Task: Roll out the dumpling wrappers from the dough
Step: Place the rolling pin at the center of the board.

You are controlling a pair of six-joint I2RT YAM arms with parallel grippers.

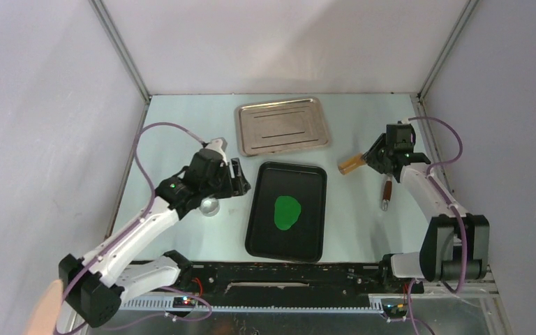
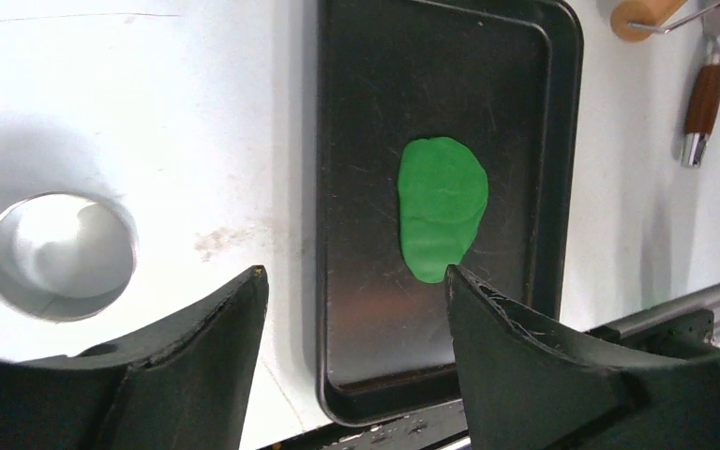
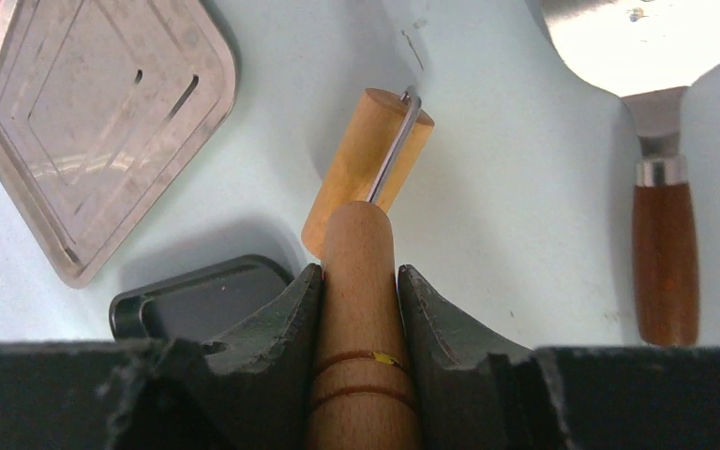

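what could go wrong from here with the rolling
1. The right pincer grips the roller by its handle only, so the head may swing or slip under pressure.
2. Nothing holds the black tray, and the left pincer is open beside it. Clipping its rim could shove it.
3. The soft dough might stick to the roller and lift.

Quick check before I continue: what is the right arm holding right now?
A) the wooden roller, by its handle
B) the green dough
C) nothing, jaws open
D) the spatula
A: in the right wrist view the right gripper has its jaws shut on the handle of the roller, while the spatula lies ungripped on the table beside it.
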